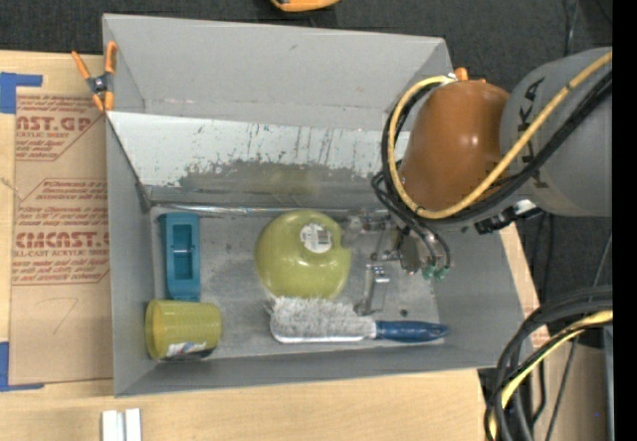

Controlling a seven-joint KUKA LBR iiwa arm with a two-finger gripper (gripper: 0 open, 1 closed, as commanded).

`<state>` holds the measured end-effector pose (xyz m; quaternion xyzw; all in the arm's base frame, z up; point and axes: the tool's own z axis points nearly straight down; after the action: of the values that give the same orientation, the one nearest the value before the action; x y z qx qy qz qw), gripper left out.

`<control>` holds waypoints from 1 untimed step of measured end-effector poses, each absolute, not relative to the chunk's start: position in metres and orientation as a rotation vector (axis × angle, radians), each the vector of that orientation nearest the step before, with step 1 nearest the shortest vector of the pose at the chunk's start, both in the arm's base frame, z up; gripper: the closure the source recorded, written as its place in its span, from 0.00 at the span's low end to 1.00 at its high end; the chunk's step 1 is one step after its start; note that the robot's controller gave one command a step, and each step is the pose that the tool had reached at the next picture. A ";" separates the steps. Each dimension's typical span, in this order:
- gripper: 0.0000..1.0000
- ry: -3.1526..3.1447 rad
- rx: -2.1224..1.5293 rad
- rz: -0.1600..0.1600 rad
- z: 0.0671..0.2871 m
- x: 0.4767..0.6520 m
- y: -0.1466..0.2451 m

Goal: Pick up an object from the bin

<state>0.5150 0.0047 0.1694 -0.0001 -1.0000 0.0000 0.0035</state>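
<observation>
Nearest, along the lower wall of the bin (129,260), a brush (317,318) lies flat with its white bristles to the left and its blue handle pointing right. Loose things settle on their long side like this. At the lower left a yellow cup (182,330) has likewise tipped onto its side, well apart from the brush. Just above the brush, in the middle of the floor, sits a yellow-green dome (299,260) with a round sticker on top. It looks like a bowl turned over or a ball, and I cannot say which. It rests just beside the bristles and may be touching them. At the left a teal block (181,255) lies lengthwise by the wall. The gripper (375,282) is down inside the bin at the centre right. It is close to the right flank of the dome and just above where the brush head meets its handle, so either could be the thing to pick, and I cannot tell which it is meant for. Nothing shows within its grasp, and whether it stands apart or closed cannot be told under the wrist clutter. Above it, the orange cover (453,145) and looped cables hang over the bin's right side, since the arm comes in from the right. Farthest, the scuffed back wall rises bare at the top.
</observation>
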 end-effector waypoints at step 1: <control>0.00 -3.143 0.000 0.000 0.174 0.517 0.005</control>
<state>0.5168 0.0047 0.1739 -0.0001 -1.0000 0.0000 -0.0005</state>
